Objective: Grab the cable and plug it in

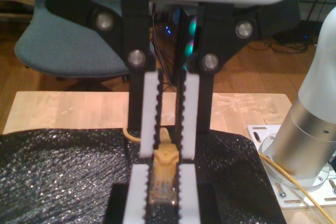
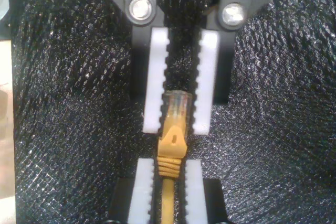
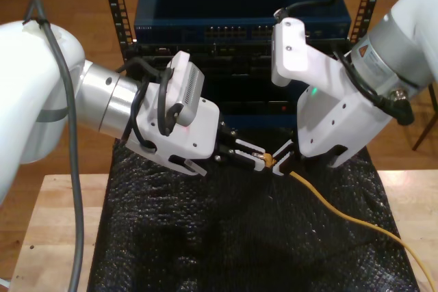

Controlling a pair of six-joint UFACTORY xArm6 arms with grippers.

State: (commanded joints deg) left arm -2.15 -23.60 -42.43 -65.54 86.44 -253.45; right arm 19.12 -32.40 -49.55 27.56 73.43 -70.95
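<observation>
From the exterior view's left, my second gripper (image 3: 259,157) has its pads pinched on the clear plug tip of the cable (image 3: 342,213). My first gripper (image 3: 282,164) seems clamped on the boot just behind it (above the black foam mat (image 3: 205,237)). The cable's slack trails off toward the exterior view's lower right

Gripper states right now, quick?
My first gripper: closed on the clear plastic plug of the yellow-orange network cable.
My second gripper: closed on the same cable, just behind the plug.
</observation>
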